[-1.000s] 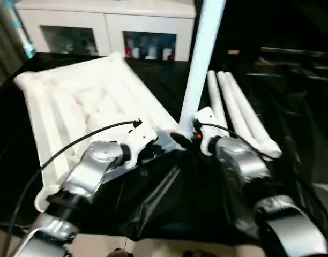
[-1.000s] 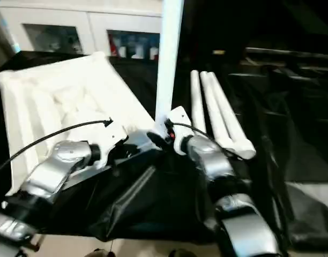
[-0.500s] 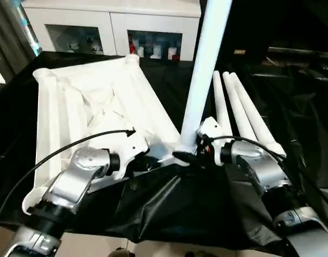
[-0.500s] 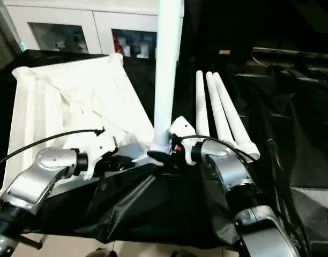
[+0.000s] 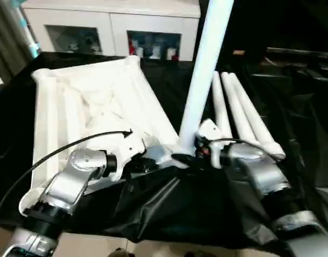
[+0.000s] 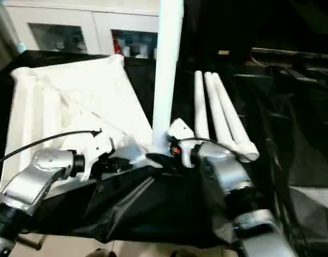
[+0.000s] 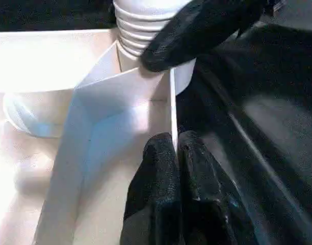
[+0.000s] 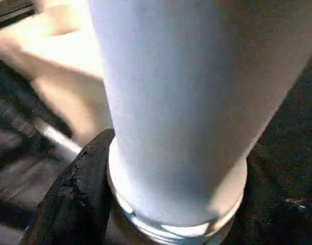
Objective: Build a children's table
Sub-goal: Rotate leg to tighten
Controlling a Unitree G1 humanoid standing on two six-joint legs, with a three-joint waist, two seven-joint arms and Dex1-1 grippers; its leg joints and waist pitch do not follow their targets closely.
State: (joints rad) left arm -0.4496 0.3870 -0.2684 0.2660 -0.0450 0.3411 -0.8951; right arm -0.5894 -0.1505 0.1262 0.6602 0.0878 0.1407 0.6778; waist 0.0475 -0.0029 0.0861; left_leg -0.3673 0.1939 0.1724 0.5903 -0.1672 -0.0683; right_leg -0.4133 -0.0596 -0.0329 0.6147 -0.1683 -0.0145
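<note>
Right now your right claw [image 6: 165, 153] grips the smooth tapering leg [image 6: 168, 64] at its ribbed base, while your left claw [image 7: 175, 155] pinches the top's thin plastic rib [image 7: 172, 109].

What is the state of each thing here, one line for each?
Table top: upside down on black sheet, ribs up.
Upright leg: standing in near corner socket.
Three spare legs: lying side by side.
Left gripper: shut on the top's rim.
Right gripper: around upright leg's base.
</note>
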